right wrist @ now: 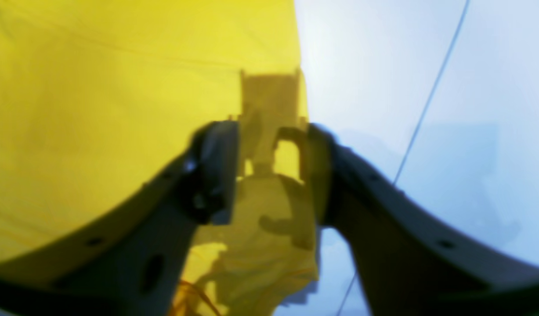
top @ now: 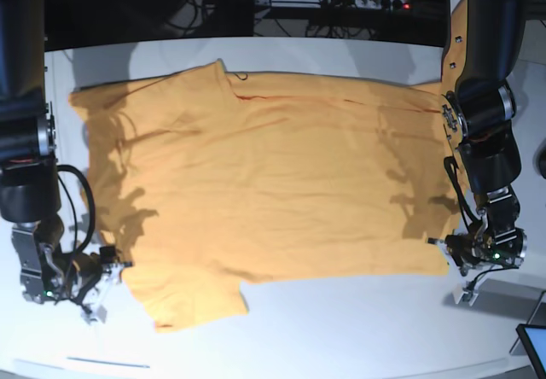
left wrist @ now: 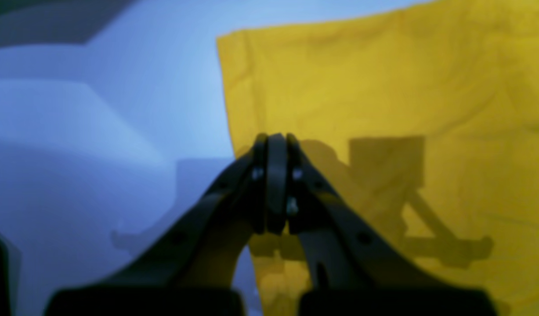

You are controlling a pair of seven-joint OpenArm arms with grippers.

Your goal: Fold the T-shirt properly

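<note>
Left pincer (left wrist: 276, 145): tips pressed fully together, nothing visibly between them, sitting right at the side edge of the T-shirt (left wrist: 383, 109). In the base view it's low at the shirt's near right corner, a little above the desk. Wrist view is blurred, so I can't rule out a thin bit of cloth nipped at the tips, but none shows.

Right pincer (right wrist: 271, 153): jaws spread, a clear gap between them. Yellow cloth shows through the gap and a rumpled bit lies below, but neither pad looks to be pressing on it. In the base view it's at the near left, just beside the sleeve.

Shirt lies spread flat on the white desk (top: 341, 336), taking up most of it. Collar is at the left side; one sleeve is at the far left, the other sticks out at the near left. Light wrinkles only, no fold visible.

My read: still at the lay-flat stage, first fold not started, and neither pincer has a real hold. Next move calls for both to pinch matching edge points and carry one side over in step, low enough not to drag the whole shirt.

Count: one shirt, two arms, two pincers, one desk. Power strip (top: 358, 2) and cables beyond the far edge.
</note>
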